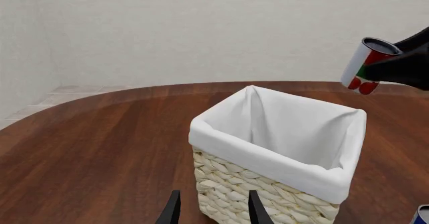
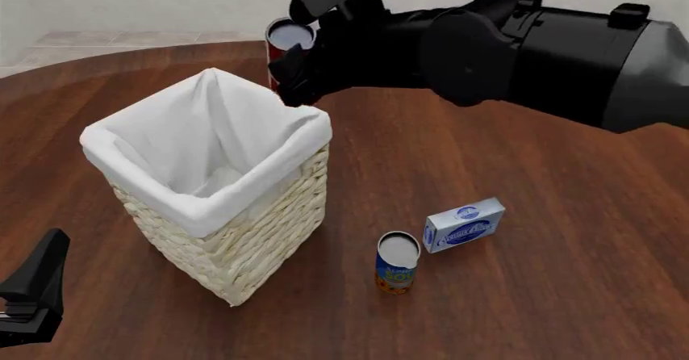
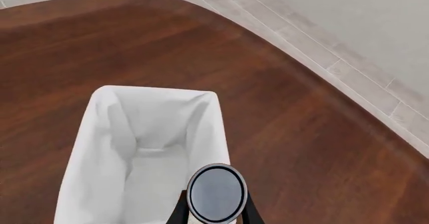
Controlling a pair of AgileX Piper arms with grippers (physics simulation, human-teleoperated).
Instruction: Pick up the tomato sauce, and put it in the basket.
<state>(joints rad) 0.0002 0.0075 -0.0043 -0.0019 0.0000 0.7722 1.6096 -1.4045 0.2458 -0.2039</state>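
My right gripper (image 2: 289, 61) is shut on the tomato sauce (image 2: 286, 39), a small red-labelled can with a silver-grey top. It holds the can in the air above the far right rim of the basket (image 2: 258, 231). The can also shows in the left wrist view (image 1: 367, 63) and in the right wrist view (image 3: 216, 193), over the basket's rim (image 3: 218, 128). The basket is pale wicker with a white liner (image 1: 295, 169) and its inside looks empty. My left gripper (image 1: 213, 211) is open and empty, low beside the basket's near side.
A blue-and-orange can (image 2: 396, 263) stands on the wooden table right of the basket. A blue-and-white box (image 2: 465, 224) lies just right of it. The table's curved far edge (image 3: 302, 68) meets a tiled floor.
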